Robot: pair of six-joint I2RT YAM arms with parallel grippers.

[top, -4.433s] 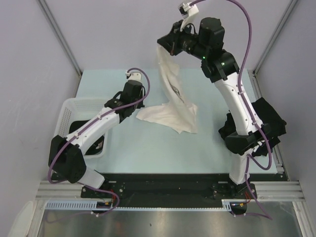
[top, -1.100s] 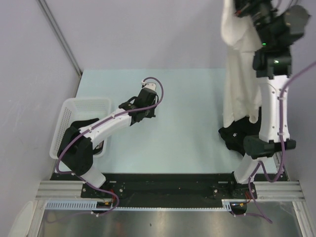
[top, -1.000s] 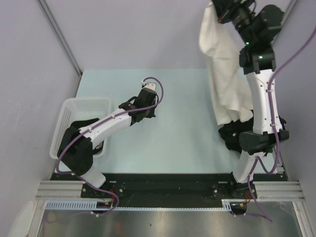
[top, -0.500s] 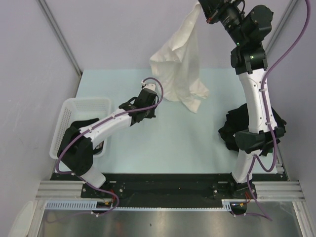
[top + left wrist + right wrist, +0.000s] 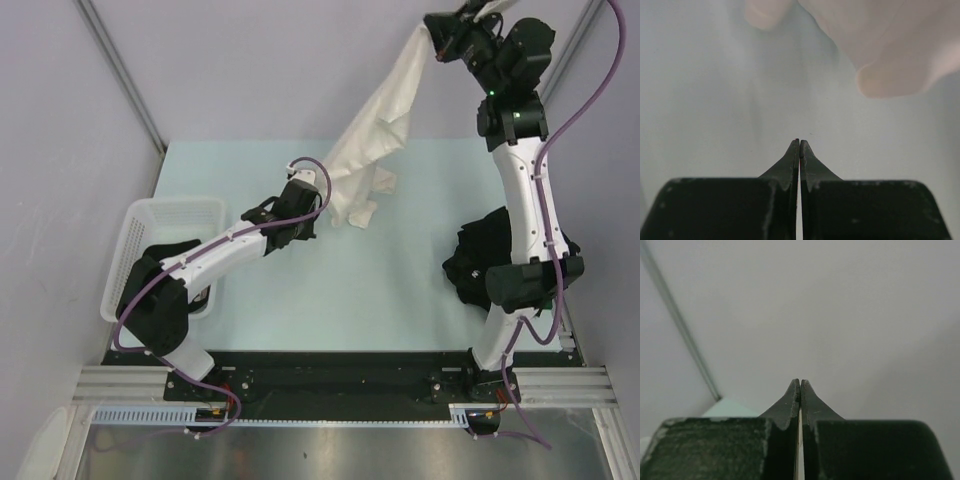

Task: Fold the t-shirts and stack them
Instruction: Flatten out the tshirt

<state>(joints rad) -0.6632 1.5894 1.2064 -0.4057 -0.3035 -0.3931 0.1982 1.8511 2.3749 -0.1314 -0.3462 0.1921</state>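
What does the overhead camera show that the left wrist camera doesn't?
Only the overhead view shows the right arm raised high, its jaws pinching the white t-shirt by one end, the black t-shirts heaped by that arm's base, and the basket. Only the left wrist view shows the jaws of the left arm pressed shut with nothing between them. Both show the table and the white t-shirt's lower end just ahead of those jaws.

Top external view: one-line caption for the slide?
Right gripper holds the cream-white t-shirt aloft, lower end hanging near the shut left gripper; black t-shirts heaped on the right.
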